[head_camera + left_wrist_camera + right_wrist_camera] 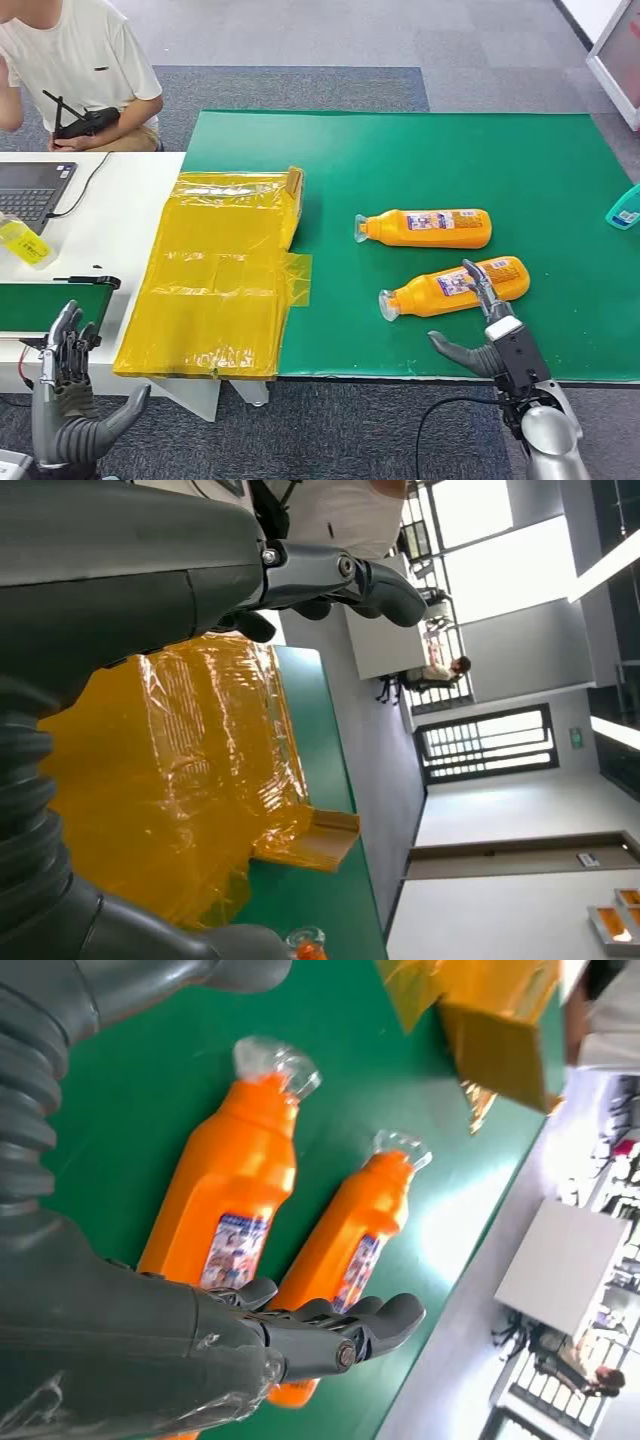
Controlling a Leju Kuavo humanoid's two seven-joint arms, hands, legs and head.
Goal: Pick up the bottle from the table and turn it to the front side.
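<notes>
**Operator:** Head view first. State hand condition and target location.

**Technician:** Right hand hovers at the near table edge, fingers spread, thumb out, holding nothing. Its fingertips reach over the nearer orange plastic bottle with clear cap, which lies flat on the green table mat. Left hand is raised, apart from the table, open and empty. A second orange bottle lies just beyond.

**Operator:** Right wrist view?

**Technician:** Fingers extend above the nearer bottle's label; no contact is evident.

**Operator:** Orientation?

**Technician:** Long axis runs roughly left-right, slightly tilted; cap points toward the robot's left.

**Operator:** Procedure?

**Technician:** Lower over the mid-body, close across the narrow width, lift clear, then rotate.
</notes>
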